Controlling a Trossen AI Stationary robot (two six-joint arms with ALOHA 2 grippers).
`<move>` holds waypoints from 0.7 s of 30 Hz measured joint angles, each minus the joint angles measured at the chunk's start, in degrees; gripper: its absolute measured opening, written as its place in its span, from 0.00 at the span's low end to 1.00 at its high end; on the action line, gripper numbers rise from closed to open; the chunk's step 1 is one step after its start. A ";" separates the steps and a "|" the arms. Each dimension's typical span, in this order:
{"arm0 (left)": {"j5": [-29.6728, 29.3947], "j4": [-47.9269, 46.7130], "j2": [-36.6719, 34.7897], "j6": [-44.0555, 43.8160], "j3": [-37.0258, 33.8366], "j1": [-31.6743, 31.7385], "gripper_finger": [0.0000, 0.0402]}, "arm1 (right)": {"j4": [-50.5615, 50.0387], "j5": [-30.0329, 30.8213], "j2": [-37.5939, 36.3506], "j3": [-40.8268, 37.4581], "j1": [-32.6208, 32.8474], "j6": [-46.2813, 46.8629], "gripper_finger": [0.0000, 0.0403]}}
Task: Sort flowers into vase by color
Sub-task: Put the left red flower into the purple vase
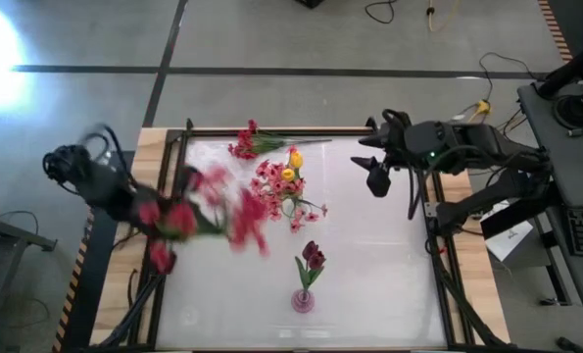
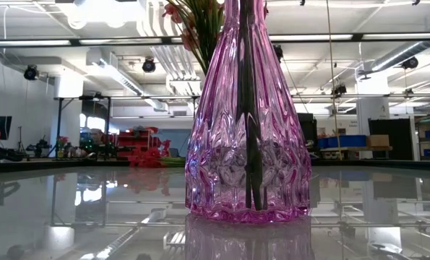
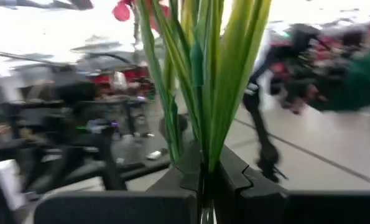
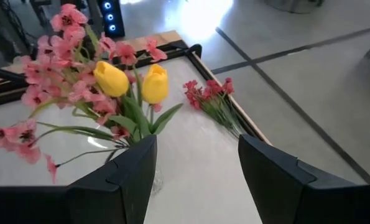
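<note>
Left of the pink vase, my left hand is clamped on a bunch of red blossom stems, carried above the bench. Dark red buds already stand in that vase. Beyond it, pink sprays and yellow tulips stand in a clear vase, and a red spray waits unsorted. My right hand hovers open beyond the vase, empty. By my reckoning, little sorting remains.

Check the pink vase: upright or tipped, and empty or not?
Upright and not empty. The pink vase stands on its base on the table, with dark stems running down inside it; the high view shows dark red buds above it.
</note>
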 joint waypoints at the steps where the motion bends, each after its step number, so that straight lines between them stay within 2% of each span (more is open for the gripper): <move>1: 0.28 0.57 1.18 0.02 0.00 -0.61 0.00 | -0.04 0.00 0.00 0.00 0.43 0.23 0.54; 7: 1.73 3.57 8.85 1.44 0.02 -2.46 0.00 | -0.43 0.03 0.00 0.00 1.71 -0.16 0.54; 12: 1.74 13.93 15.43 0.76 0.08 -2.48 0.00 | -1.09 -0.30 0.02 0.00 3.38 -0.75 0.54; 21: 1.47 22.86 24.99 -5.39 0.07 -2.44 0.00 | -8.12 -1.69 -0.11 -0.01 11.23 4.46 0.54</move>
